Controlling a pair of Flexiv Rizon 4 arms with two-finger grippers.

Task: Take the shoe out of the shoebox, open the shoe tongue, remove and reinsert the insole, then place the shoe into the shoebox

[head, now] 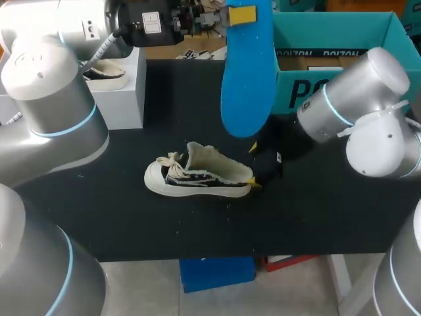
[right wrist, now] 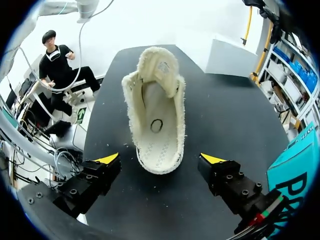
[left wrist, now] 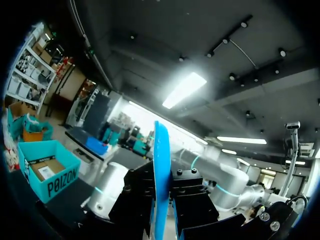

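Here the whole matter turns on two long axes that do not agree. The left gripper (head: 230, 16) is clamped on the blue insole (head: 247, 79), which the left wrist view shows edge-on between the two fingers. It holds the insole high over the far side of the table (head: 316, 210), so that the insole hangs nearly upright with its broad rounded end downward. The shoe (head: 197, 174) lies flat on its sole below and a little nearer the robot. Its length runs across the table, with the toe toward my left and the heel toward my right. The mouth faces up, the tongue (right wrist: 159, 67) is folded forward toward the toe, and the footbed inside is bare. The right gripper (right wrist: 160, 159) sits at the heel end with its fingers wide apart, one on each side of the heel; in its own view neither touches the shoe. The shoebox (head: 309, 92) stands at the far right, well apart from the shoe. By my judgement, the insole must tip over from upright to lie along the shoe before its lower end can slide in toward the toe, and the right arm is the nearer one to steady the heel.
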